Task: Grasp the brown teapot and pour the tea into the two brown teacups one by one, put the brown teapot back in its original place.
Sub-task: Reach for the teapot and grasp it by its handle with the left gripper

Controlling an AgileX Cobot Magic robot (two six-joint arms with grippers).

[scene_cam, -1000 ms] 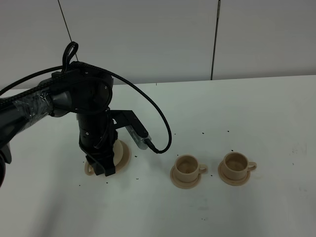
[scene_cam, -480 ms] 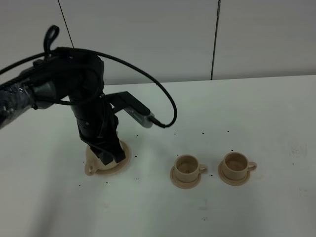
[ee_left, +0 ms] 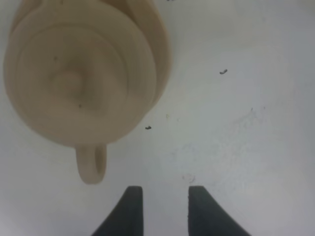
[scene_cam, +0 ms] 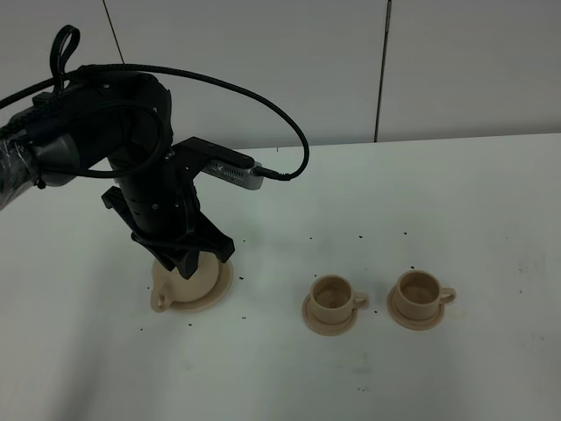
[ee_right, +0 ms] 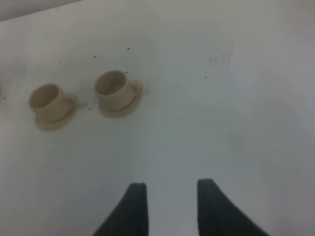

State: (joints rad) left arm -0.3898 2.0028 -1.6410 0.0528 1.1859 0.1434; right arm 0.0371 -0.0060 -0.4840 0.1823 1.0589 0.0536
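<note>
Tan teapot [ee_left: 78, 78], one; tan teacups [scene_cam: 331, 296] [scene_cam: 418, 290], two; left tool [ee_left: 165, 191], right tool [ee_right: 171, 185] both apart.

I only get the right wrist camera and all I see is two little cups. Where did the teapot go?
Observer: The high camera shows the brown teapot sitting on its big saucer, off to the left of both cups.
Operator: Is something holding it?
Observer: No. In the left wrist view the left gripper is open, with only bare table between its fingers. The pot is just beyond them.
Operator: Which way does the handle stick out?
Observer: A looped part, probably the handle, sticks out of the pot's side towards those fingers, a bit off to one side of them.
</note>
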